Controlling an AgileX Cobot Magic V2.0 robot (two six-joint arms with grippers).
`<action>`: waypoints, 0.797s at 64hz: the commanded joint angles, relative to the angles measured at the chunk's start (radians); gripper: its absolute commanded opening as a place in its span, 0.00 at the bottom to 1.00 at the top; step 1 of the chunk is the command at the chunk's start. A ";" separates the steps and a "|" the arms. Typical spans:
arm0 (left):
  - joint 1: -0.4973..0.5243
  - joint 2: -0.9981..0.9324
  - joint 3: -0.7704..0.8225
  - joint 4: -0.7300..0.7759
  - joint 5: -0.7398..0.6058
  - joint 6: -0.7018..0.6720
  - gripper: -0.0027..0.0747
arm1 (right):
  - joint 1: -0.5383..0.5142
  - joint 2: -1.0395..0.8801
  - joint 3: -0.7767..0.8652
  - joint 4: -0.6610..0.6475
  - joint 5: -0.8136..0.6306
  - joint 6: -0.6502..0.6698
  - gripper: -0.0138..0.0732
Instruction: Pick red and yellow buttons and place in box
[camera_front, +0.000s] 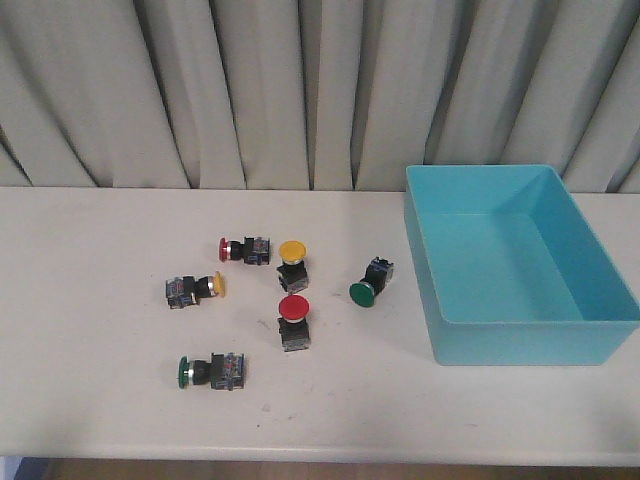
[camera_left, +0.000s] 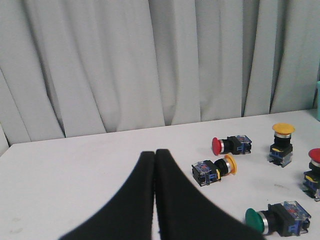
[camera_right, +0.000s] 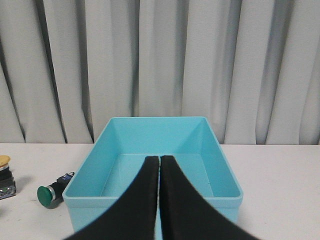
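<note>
On the table lie two red buttons, one on its side (camera_front: 243, 249) and one upright (camera_front: 294, 320), and two yellow buttons, one upright (camera_front: 291, 263) and one on its side (camera_front: 196, 289). The turquoise box (camera_front: 590, 267) stands at the right and holds nothing. Neither gripper shows in the front view. My left gripper (camera_left: 154, 154) is shut and empty, short of the lying yellow button (camera_left: 215, 169) and the lying red button (camera_left: 231, 145). My right gripper (camera_right: 159, 159) is shut and empty in front of the box (camera_right: 150, 196).
Two green-capped buttons lie among the others, one at the front left (camera_front: 211, 371) and one near the box (camera_front: 371, 281). A grey curtain (camera_front: 300, 90) hangs behind the table. The table's front edge (camera_front: 300, 452) is close.
</note>
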 joint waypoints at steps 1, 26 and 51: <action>-0.005 -0.014 0.048 -0.003 -0.077 -0.009 0.03 | -0.003 -0.011 0.006 -0.006 -0.073 -0.009 0.16; -0.005 -0.014 0.048 -0.003 -0.077 -0.009 0.03 | -0.003 -0.011 0.006 -0.006 -0.070 -0.009 0.16; -0.005 -0.014 0.035 -0.003 -0.103 -0.009 0.03 | -0.003 -0.011 0.005 -0.006 -0.082 -0.009 0.16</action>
